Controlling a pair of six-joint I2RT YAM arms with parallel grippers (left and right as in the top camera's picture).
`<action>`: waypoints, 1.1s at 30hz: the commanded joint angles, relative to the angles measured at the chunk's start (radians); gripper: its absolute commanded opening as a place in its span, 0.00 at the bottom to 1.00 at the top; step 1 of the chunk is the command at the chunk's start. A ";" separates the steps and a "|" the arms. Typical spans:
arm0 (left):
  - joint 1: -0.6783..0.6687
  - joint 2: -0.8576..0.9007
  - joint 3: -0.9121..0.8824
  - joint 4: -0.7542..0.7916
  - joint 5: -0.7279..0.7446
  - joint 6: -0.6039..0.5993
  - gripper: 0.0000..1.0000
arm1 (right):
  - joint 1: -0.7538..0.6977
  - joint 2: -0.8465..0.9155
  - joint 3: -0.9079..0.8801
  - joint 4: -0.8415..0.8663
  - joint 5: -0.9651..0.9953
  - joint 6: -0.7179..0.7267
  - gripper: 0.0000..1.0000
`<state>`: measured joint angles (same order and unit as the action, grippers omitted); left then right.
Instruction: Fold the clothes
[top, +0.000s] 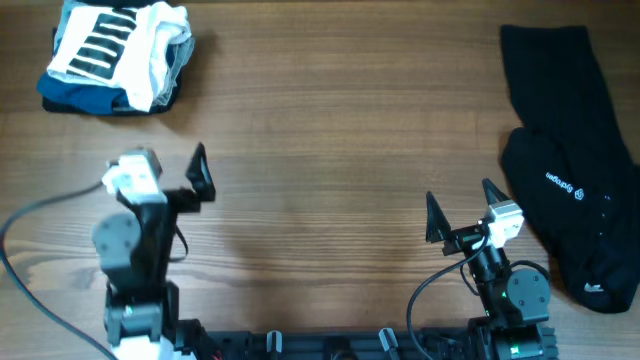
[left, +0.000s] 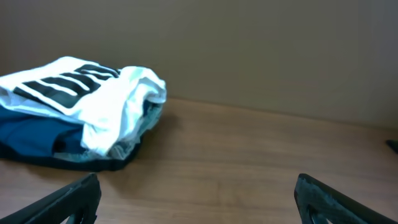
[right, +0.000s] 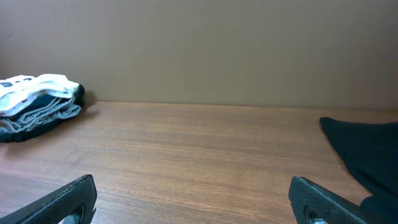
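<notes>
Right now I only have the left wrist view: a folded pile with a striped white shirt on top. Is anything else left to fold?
Observer: Yes. A black garment lies loose, not folded, at the right edge of the table.
Operator: Is the right gripper on it?
Observer: No. The right gripper is open and empty, just left of that garment.
Operator: Where does the pile sit on the table?
Observer: The pile is in the far left corner, ahead of the left gripper.
</notes>
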<state>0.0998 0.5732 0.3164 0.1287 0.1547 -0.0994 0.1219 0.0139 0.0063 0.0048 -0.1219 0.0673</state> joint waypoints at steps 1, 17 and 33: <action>-0.040 -0.173 -0.113 0.005 -0.037 -0.021 1.00 | 0.005 -0.009 -0.001 0.002 0.010 0.014 1.00; -0.052 -0.536 -0.311 -0.108 -0.062 -0.036 1.00 | 0.005 -0.009 -0.001 0.002 0.010 0.014 1.00; -0.052 -0.567 -0.311 -0.198 -0.063 -0.037 1.00 | 0.005 -0.009 -0.001 0.002 0.011 0.013 1.00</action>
<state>0.0532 0.0174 0.0105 -0.0643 0.1017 -0.1188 0.1219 0.0135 0.0063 0.0040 -0.1219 0.0673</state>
